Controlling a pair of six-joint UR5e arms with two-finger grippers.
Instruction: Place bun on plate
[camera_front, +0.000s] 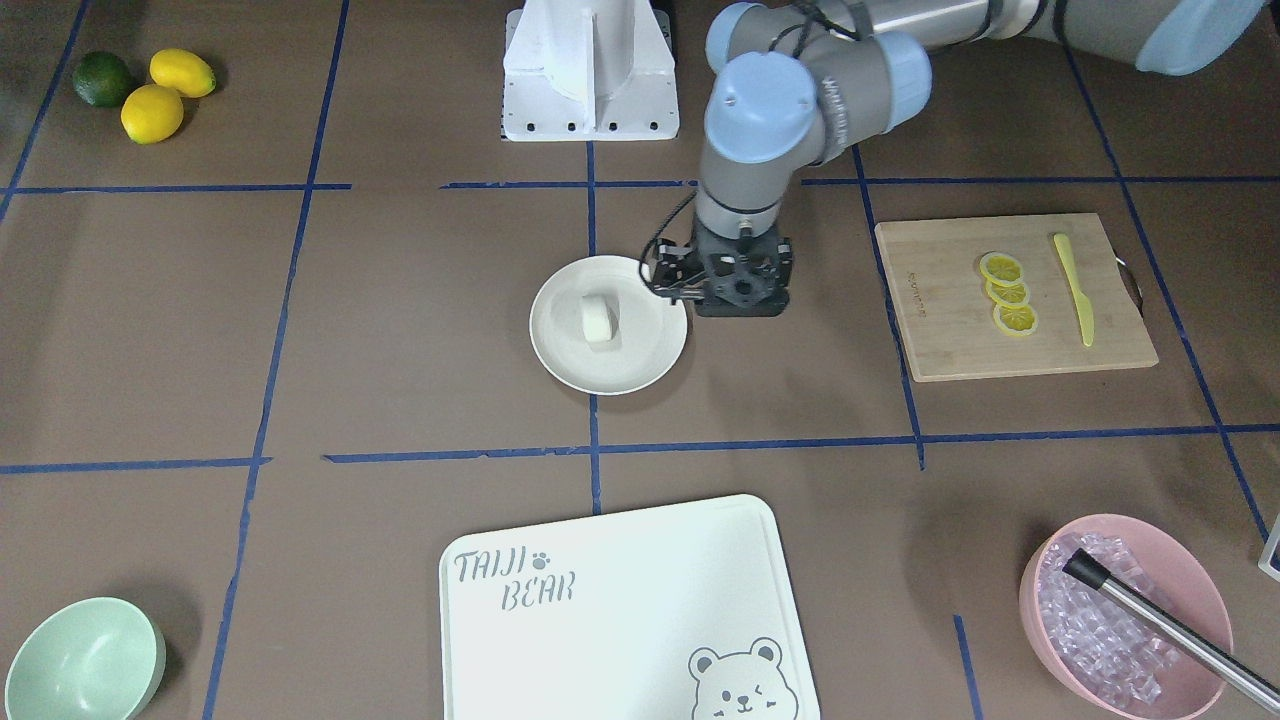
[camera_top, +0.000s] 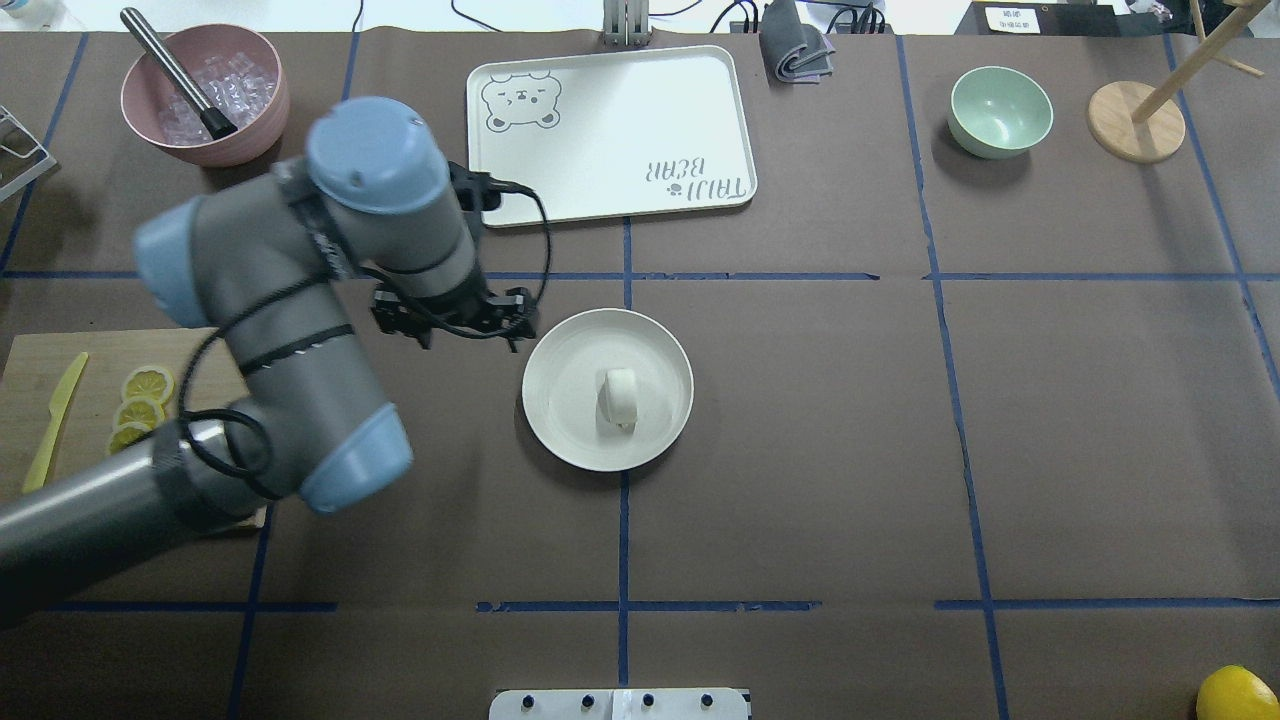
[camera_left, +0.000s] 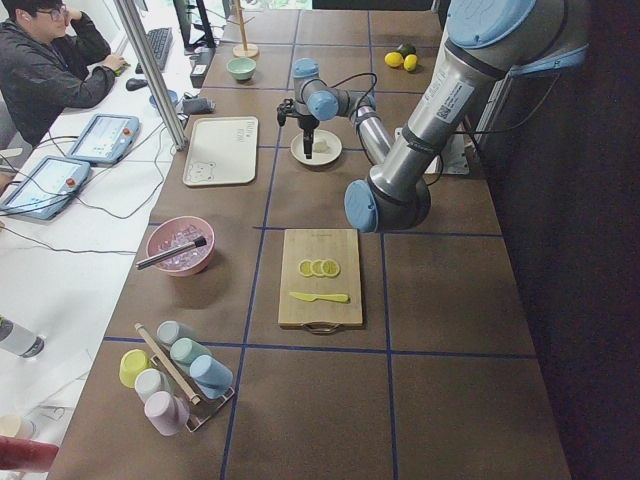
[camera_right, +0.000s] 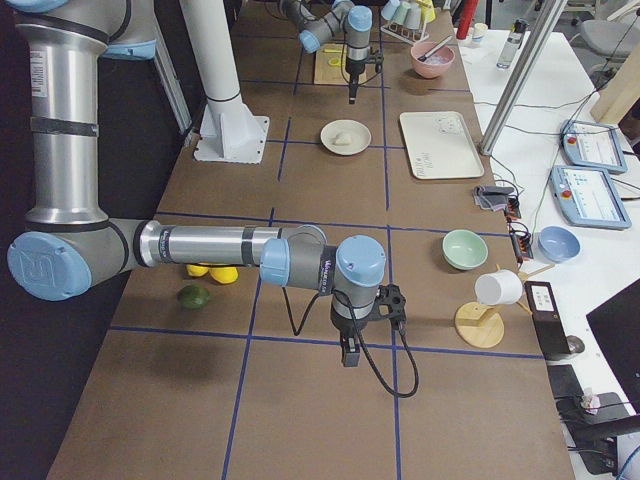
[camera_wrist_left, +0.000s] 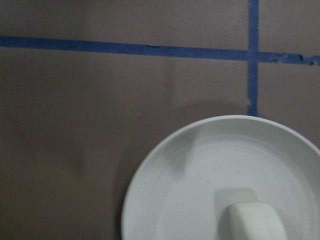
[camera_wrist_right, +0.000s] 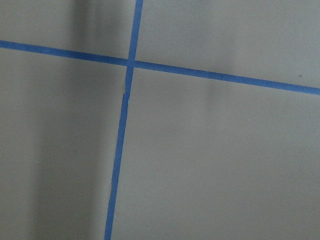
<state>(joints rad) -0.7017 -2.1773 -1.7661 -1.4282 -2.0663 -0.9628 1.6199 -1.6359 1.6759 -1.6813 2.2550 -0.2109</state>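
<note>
The white bun (camera_front: 597, 318) (camera_top: 620, 397) lies on its side in the middle of the round cream plate (camera_front: 560, 362) (camera_top: 562, 425). My left gripper (camera_front: 741, 296) (camera_top: 455, 326) hangs above the table just beside the plate's rim, on the side toward the wooden board. Its fingers are open. The left wrist view looks down on the plate (camera_wrist_left: 165, 195) and the bun (camera_wrist_left: 257, 223). My right gripper (camera_right: 348, 360) shows only in the exterior right view, low over bare table far from the plate; I cannot tell its state.
A wooden cutting board (camera_front: 950, 340) holds lemon slices (camera_front: 1007, 293) and a yellow knife (camera_front: 1075, 288). A bear-print board (camera_front: 620, 600), a mint-green bowl (camera_front: 80, 662), a pink bowl of ice (camera_front: 1125, 612), whole lemons and a lime (camera_front: 150, 90), and the robot base (camera_front: 590, 75) stand around.
</note>
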